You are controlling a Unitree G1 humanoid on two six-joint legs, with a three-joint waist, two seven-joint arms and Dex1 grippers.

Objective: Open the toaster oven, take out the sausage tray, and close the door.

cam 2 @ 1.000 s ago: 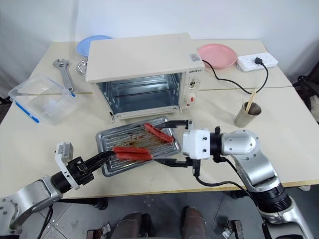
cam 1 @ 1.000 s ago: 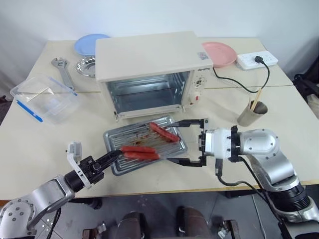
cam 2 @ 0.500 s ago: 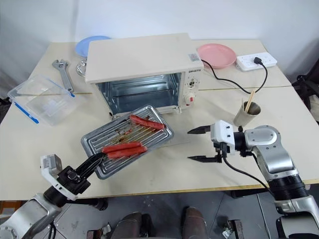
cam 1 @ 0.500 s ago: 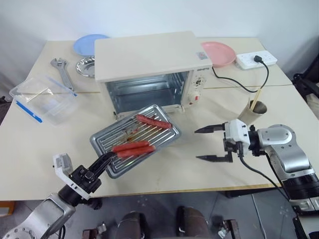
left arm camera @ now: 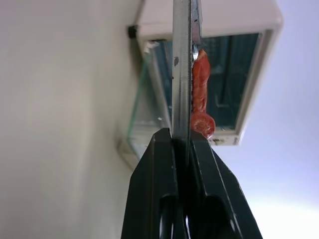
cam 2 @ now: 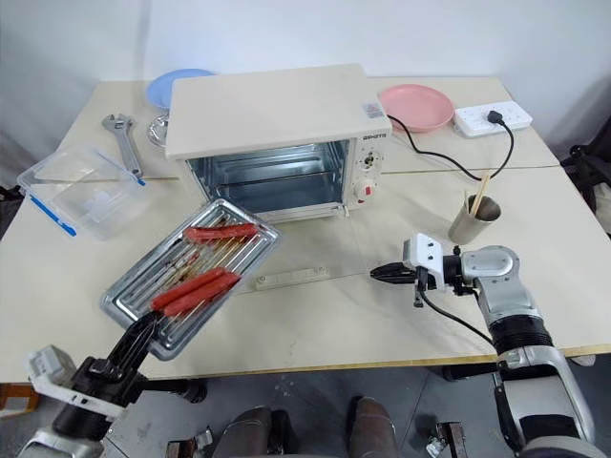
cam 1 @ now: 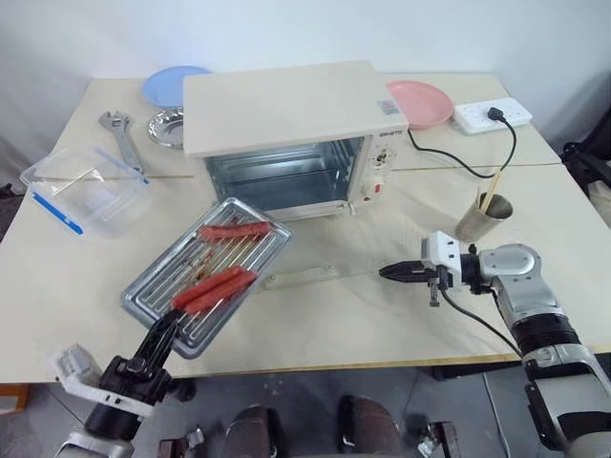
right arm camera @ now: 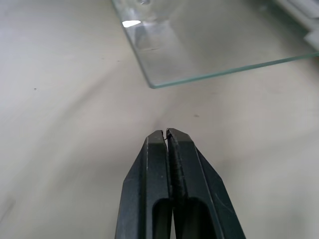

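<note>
Metal sausage tray (cam 1: 205, 272) hangs tilted over the tabletop (cam 1: 315, 324) in the left eye view, its near corner clamped by the left tool (cam 1: 160, 331), in front of the toaster oven (cam 1: 291, 134), whose door (cam 1: 315, 278) lies flat open. Left wrist view: fingers (left arm camera: 159, 164) pinch the tray edge. Right wrist view: right tool (right arm camera: 167, 133) clenched empty, just short of the glass door's edge.

Oven lettering (cam 1: 387, 136) perhaps too small
</note>
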